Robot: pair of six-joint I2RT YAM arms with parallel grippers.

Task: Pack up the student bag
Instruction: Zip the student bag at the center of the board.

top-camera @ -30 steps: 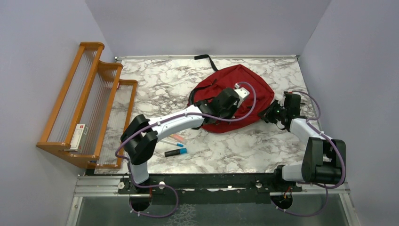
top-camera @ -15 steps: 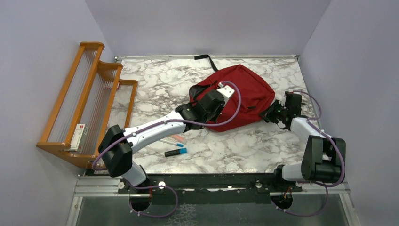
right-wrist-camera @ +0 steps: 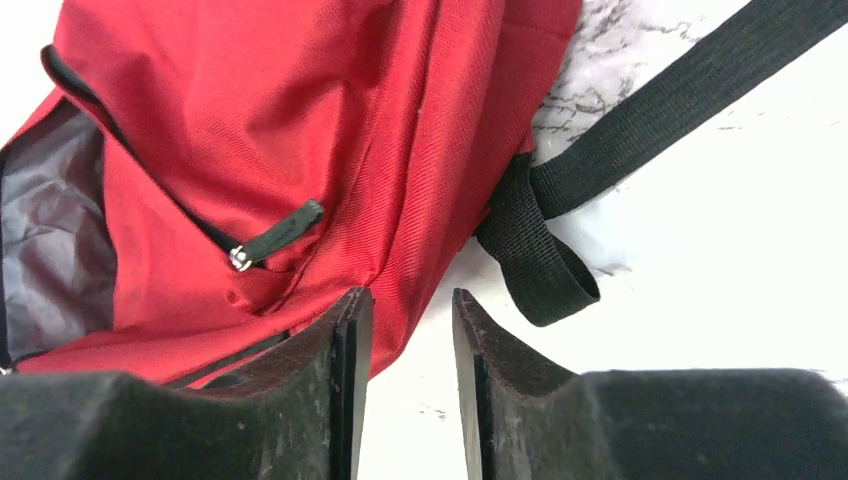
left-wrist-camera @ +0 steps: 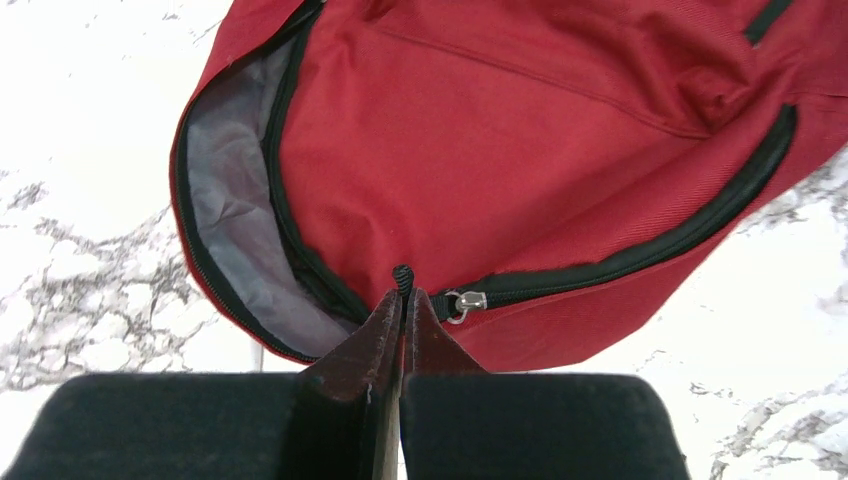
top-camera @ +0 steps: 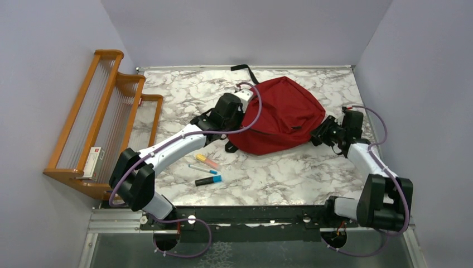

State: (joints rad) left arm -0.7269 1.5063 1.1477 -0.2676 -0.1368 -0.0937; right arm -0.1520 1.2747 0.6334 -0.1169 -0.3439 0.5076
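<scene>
The student bag [top-camera: 281, 111], red with black zippers, lies flat at the back of the table. My left gripper [top-camera: 233, 120] is at its left end, shut on the black zipper pull cord [left-wrist-camera: 402, 275] beside the silver slider [left-wrist-camera: 468, 300]. The main compartment gapes there, showing grey lining [left-wrist-camera: 225, 200]. At the bag's right edge my right gripper [top-camera: 319, 134] stands open. A corner of the red fabric [right-wrist-camera: 300, 120] lies by its left finger [right-wrist-camera: 345, 330], ungripped. A black strap loop [right-wrist-camera: 545, 265] lies just ahead of the gripper [right-wrist-camera: 410, 295].
A highlighter [top-camera: 207, 161], a thin pen [top-camera: 202, 169] and a dark blue marker [top-camera: 208, 180] lie on the marble in front of the bag. A wooden rack [top-camera: 106, 123] holding a small box [top-camera: 96, 161] stands at the left. Another strap [top-camera: 244, 69] trails toward the back wall.
My left arm has swung left and back across the bag with its gripper shut. The right gripper has opened and let go of the bag's edge.
</scene>
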